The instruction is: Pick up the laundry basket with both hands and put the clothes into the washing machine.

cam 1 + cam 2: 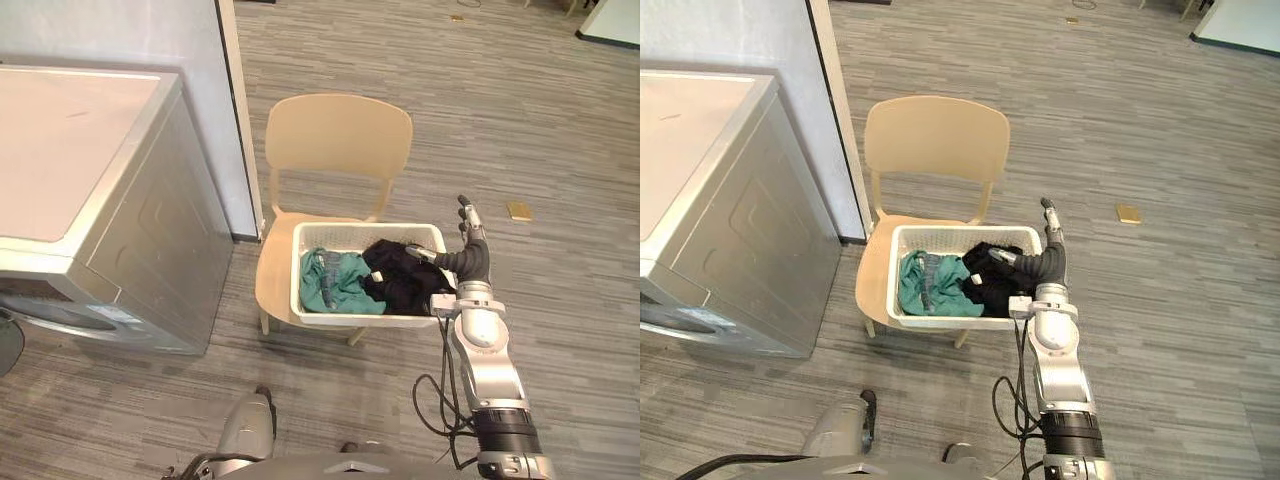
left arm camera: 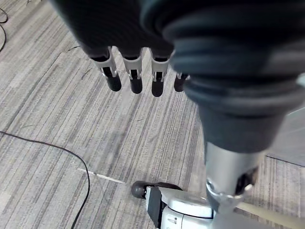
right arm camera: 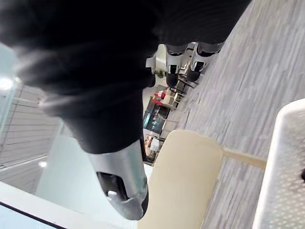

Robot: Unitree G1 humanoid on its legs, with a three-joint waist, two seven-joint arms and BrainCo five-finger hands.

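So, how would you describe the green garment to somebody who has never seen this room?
Beside the grey washing machine stands a beige chair with a white laundry basket on its seat. The green garment lies in the basket's half nearer the machine; the clothes beside it are black.

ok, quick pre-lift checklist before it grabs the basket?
1. Laundry basket resting on chair: ok, sits on the seat.
2. Clothes contained: ok, green garment and black garment lie inside the rim.
3. Right hand at the basket's right side: ok, fingers straight; contact cannot tell.
4. Left hand at the basket's left side: not ok, it hangs low over the floor, fingers straight.
5. Washing machine door open: cannot tell.
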